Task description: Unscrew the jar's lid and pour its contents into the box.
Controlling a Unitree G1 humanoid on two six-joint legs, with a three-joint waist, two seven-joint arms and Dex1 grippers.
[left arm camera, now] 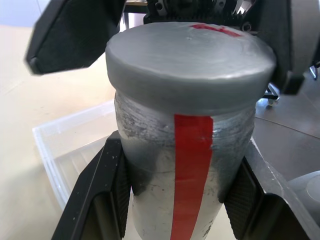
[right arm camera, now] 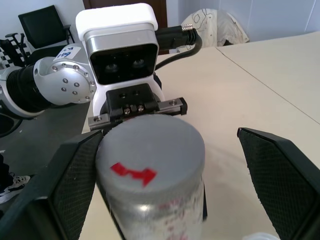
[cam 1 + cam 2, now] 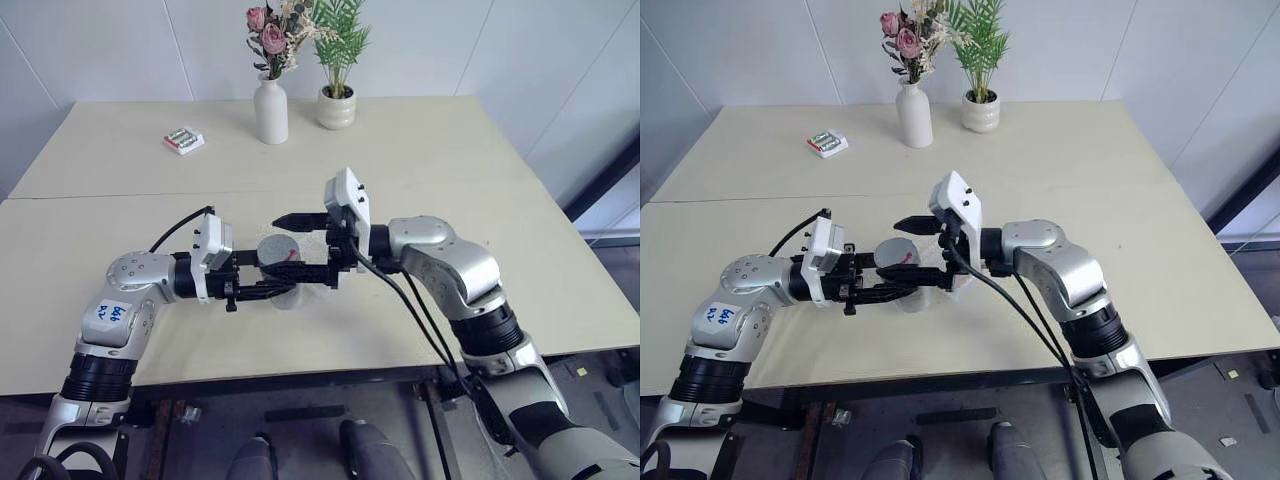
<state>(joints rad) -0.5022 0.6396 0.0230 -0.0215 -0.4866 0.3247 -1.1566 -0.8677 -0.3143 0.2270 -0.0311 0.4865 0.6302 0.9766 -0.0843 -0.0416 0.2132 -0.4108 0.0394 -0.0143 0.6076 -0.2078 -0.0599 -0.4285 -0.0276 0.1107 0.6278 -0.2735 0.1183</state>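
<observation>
A: Start near. What's in hand?

B: The left gripper (image 3: 262, 278) has its jaws clenched on the jar (image 3: 280, 252), grasping the body below the lid (image 1: 190, 62) and holding it upright above the worktop (image 3: 560, 290). A red streak runs down the jar's side.

A: And the other arm?

B: The right gripper (image 3: 305, 245) reaches in from three o'clock with its jaws released and spread wide, one finger on each side of the lid. One looks close against the lid's edge; the other stands well clear.

A: So which step?

B: Unscrewing, I'd judge, not yet begun. The lid sits fully on, so the contents stay hidden.

A: Where's the box?

B: The box (image 1: 60, 150) lies on the worktop just beneath and beside the jar, clear and apparently empty.

A: Next move?

B: Probably closing those wide jaws squarely on the lid, then twisting while the left grip resists. A slanted bite could slip on the smooth rim.

A: Farther back?

B: At eleven o'clock a small packet (image 3: 184, 140); at twelve, a white vase (image 3: 270, 112) with flowers and a potted plant (image 3: 337, 105).
</observation>
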